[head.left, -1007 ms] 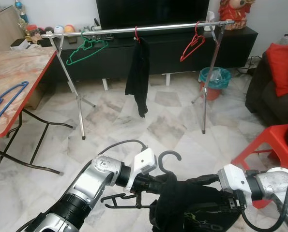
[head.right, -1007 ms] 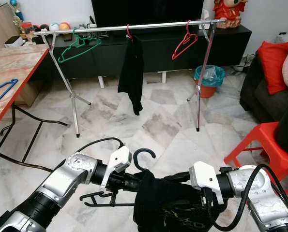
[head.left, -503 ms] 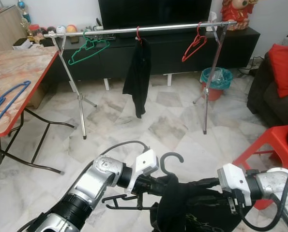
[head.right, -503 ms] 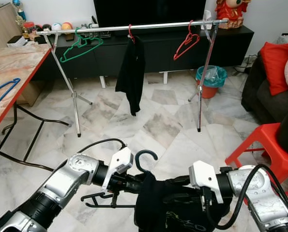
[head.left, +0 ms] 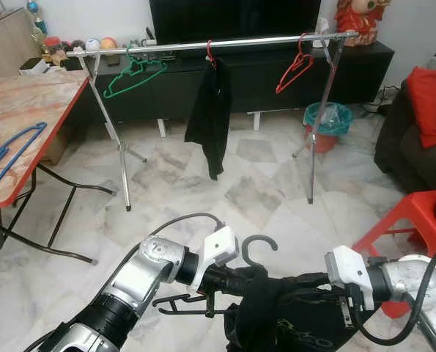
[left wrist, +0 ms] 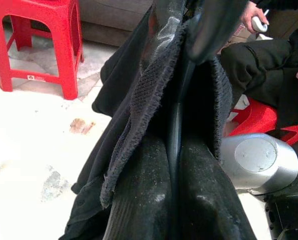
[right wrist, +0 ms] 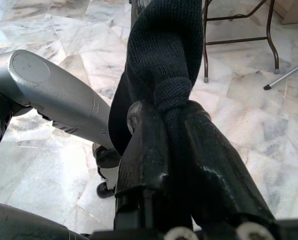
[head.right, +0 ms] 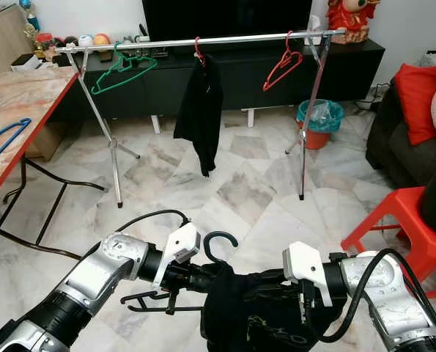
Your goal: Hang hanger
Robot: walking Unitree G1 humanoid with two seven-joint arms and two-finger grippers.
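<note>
A black hanger [head.left: 258,246] with a black garment [head.left: 283,323] draped on it is held low in front of me, hook pointing up. My left gripper [head.left: 236,281] is shut on the hanger just under the hook, with cloth hanging around its fingers [left wrist: 138,115]. My right gripper [head.left: 305,282] is shut on the garment's knit fabric [right wrist: 161,45] beside it. Across the room stands the clothes rail [head.left: 261,41], carrying a green hanger [head.left: 132,73], a black garment on a red hanger [head.left: 210,110], and an empty red hanger [head.left: 292,70].
A red-edged table [head.left: 34,95] with a blue hanger [head.left: 5,154] stands on the left. A red stool [head.left: 408,220] is close on the right, with a dark sofa and red cushion [head.left: 430,95] behind it. A teal bin [head.left: 324,117] sits by the rail's right leg. A seated person's hand [left wrist: 254,17] shows behind.
My right gripper has edged slightly toward the left one, bunching the garment. The hanger and the left gripper stay almost where they were.
</note>
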